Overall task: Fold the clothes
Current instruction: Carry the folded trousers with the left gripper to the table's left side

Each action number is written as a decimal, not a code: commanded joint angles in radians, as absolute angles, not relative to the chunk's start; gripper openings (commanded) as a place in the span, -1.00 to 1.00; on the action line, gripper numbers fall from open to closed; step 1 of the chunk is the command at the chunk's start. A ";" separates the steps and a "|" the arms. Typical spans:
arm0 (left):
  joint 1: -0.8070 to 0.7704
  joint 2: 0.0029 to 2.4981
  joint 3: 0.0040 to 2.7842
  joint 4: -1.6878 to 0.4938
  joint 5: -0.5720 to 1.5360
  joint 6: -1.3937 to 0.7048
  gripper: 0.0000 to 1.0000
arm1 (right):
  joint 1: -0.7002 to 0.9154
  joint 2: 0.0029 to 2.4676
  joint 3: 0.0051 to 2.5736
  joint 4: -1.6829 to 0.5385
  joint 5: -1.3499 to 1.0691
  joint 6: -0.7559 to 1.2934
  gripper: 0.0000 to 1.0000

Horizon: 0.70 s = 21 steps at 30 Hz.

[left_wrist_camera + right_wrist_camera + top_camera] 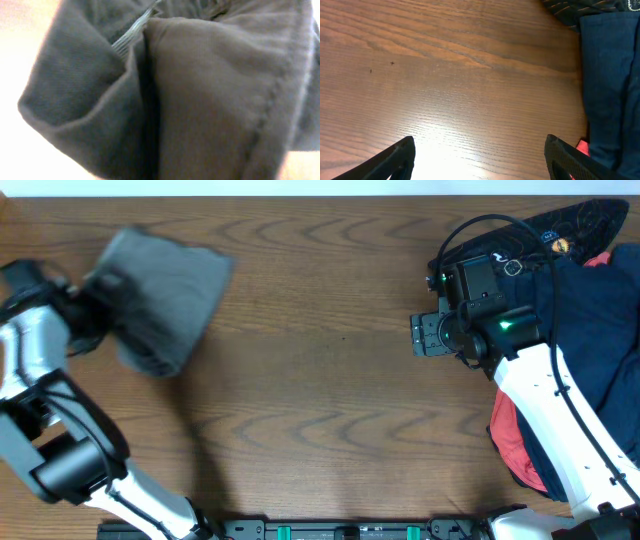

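Note:
The folded grey shorts [165,295] hang blurred at the far left of the table, held up by my left gripper [100,285]. In the left wrist view the grey shorts [200,100] fill the frame, with a strip of pale waistband lining [131,35] showing; the fingers are hidden by cloth. My right gripper [425,335] is open and empty above bare table at the right, its fingertips [480,155] wide apart. A pile of navy [590,310], black printed [575,225] and red [520,445] garments lies at the right edge.
The wooden table [330,380] stretches between the two arms. The navy garment [610,75] and a bit of red cloth [582,146] lie just right of the right gripper's right finger. The right arm's white link crosses over the pile.

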<state>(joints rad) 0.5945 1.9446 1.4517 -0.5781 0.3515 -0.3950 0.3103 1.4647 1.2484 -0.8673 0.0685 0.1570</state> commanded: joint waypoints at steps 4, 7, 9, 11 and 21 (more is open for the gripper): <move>0.716 1.917 1.457 -0.598 0.377 -0.478 -0.19 | 0.294 1.455 1.263 -0.868 0.079 0.164 0.61; 0.717 1.917 1.456 -0.610 0.378 -0.466 0.72 | 0.295 1.455 1.263 -0.868 0.079 0.163 0.62; 0.716 1.912 1.457 -0.611 0.413 -0.467 0.96 | 0.295 1.455 1.263 -0.873 0.079 0.163 0.62; 0.716 1.895 1.457 -0.613 0.454 -0.466 0.96 | 0.293 1.455 1.263 -0.882 0.079 0.163 0.65; 0.575 1.626 1.457 -0.652 0.372 -0.438 0.96 | 0.210 1.459 1.263 -0.853 -0.131 0.191 0.95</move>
